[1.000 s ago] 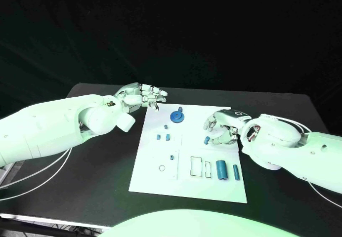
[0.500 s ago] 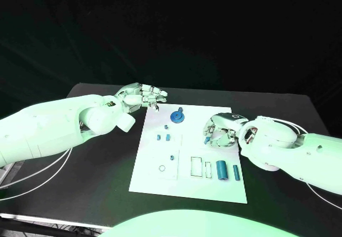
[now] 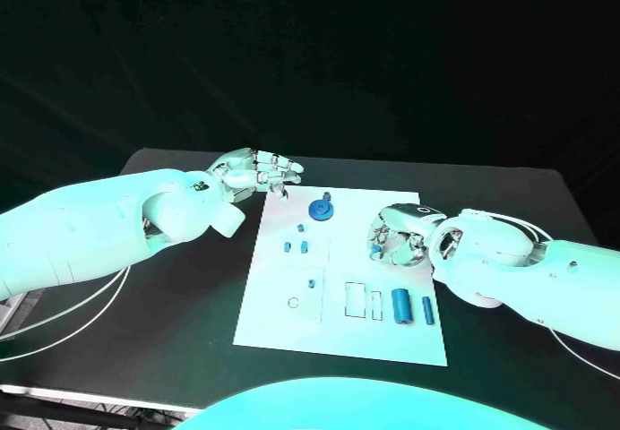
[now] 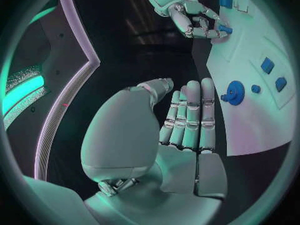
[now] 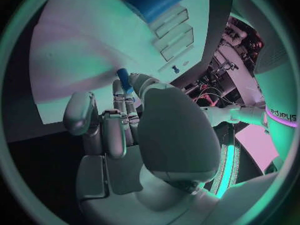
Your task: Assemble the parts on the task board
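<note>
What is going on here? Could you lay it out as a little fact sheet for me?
Setting: black table with a white task board in the middle
Left hand: by the board's far corner, fingers straight and together, holds nothing
Right hand: over the board, pinches a small blue part
Blue gear: on the board's far end
Two blue cylinders: lie side by side at the near end
Stage: assembly unfinished, loose parts remain

"sharpa" on the white arm (image 5: 282, 116)
</note>
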`<state>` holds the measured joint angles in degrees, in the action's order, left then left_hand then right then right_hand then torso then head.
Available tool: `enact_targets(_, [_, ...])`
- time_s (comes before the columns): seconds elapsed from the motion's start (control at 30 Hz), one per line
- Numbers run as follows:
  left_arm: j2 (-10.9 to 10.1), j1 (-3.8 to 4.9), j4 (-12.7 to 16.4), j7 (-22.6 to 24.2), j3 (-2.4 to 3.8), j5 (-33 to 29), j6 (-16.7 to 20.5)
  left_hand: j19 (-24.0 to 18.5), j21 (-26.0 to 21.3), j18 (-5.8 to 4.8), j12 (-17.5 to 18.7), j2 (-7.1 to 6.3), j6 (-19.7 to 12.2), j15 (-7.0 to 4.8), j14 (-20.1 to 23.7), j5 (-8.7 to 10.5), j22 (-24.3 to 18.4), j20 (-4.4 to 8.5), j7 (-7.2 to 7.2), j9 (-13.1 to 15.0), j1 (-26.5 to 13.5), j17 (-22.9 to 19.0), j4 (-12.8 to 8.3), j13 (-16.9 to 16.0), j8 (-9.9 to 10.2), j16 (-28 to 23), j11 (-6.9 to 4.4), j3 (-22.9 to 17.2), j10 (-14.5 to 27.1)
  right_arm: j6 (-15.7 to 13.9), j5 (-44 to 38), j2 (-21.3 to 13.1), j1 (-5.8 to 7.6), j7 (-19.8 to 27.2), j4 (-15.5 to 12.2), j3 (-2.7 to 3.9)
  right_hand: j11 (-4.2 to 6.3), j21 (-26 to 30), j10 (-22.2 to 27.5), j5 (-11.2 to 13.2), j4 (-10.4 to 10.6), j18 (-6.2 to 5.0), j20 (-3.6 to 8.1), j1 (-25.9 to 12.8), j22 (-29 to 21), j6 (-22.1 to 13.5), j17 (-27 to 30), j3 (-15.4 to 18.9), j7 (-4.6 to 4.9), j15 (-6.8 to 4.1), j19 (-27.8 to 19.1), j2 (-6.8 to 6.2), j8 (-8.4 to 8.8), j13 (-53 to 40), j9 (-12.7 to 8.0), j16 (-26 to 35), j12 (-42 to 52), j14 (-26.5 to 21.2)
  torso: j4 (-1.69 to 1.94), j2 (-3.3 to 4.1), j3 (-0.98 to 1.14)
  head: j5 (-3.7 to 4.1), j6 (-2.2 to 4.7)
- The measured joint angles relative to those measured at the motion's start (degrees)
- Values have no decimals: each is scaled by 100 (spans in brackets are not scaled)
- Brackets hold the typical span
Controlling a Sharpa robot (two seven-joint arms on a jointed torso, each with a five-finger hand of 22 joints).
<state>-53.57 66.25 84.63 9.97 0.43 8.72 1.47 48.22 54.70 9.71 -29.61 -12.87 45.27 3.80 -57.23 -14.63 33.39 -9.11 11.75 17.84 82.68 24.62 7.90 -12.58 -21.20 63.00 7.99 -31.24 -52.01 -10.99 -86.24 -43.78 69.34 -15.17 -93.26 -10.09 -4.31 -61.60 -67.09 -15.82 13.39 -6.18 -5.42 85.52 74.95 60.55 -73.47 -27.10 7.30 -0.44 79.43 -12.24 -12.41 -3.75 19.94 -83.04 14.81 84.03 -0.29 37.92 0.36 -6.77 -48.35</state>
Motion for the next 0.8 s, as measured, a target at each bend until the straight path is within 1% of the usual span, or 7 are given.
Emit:
enact_targets(0.1, [0,0,0,-2,0,1,-2,0,0,0,0,0,0,0,0,0,0,0,0,0,0,0,0,0,0,0,0,0,0,-46,-12,25,-19,-16,17,5,-51,-64,-50,-3,-112,0,22,0,0,43,-18,-238,-11,0,22,0,-48,-17,34,0,-54,0,-1,0,1,0,-5])
enact_targets(0.2, [0,0,-1,-3,0,2,-4,0,0,0,0,0,0,0,0,0,0,0,0,0,0,0,0,0,0,0,0,0,0,-125,-25,38,-43,-32,18,4,-90,-108,-89,-21,-198,0,30,1,-1,66,-40,-422,7,-41,30,1,-86,-29,83,0,-92,0,-1,0,1,0,-12])
enact_targets(0.33, [0,0,-3,-5,0,3,-7,0,0,0,0,0,0,0,0,0,0,0,0,0,0,0,0,0,0,0,0,0,0,-261,-39,29,-68,-58,-7,-9,-134,-216,-134,-23,-170,0,60,-2,-1,99,-72,-514,-26,-41,60,3,-158,-76,150,-31,-148,0,-1,0,0,1,-17])
enact_targets(0.43, [1,0,-7,-7,0,3,-9,0,0,0,0,0,0,0,0,0,0,0,0,0,0,0,0,0,0,0,0,0,0,-377,-40,-17,-86,-89,-58,-21,-171,-219,-171,-23,-338,0,60,-165,-1,107,-84,-725,-36,-40,60,-4,-212,-81,214,-31,-181,1,-1,0,1,4,-18])
enact_targets(0.53, [2,-1,-17,-8,0,4,-11,0,0,0,0,0,0,0,0,0,1,0,0,0,0,0,0,-1,0,0,0,0,0,-508,-40,-99,-82,-120,-173,-16,-171,-223,-171,-23,-347,0,60,-212,-1,114,-84,-734,-45,-40,60,-2,-215,-104,223,-31,-202,1,-1,-2,1,2,-10])
enact_targets(0.57, [3,-1,-21,-9,0,4,-12,0,0,0,0,0,0,0,0,0,1,0,0,0,0,0,0,-1,0,0,0,0,0,-551,-39,-128,-73,-127,-222,-10,-171,-256,-171,-23,-416,0,60,-270,-1,114,-84,-803,-45,-43,60,-3,-215,-106,250,-31,-202,-2,-1,-4,1,-8,-7])
enact_targets(0.8, [14,-1,-37,-22,0,17,-13,0,0,0,-29,0,0,0,0,-21,1,0,0,-7,0,-7,0,6,0,0,0,0,0,-875,3,-339,66,-126,-677,37,-172,-311,-171,-22,-441,0,81,-299,-2,103,-99,-828,-56,-80,81,-6,-266,-125,292,-53,-212,1,-2,-9,1,-27,4])
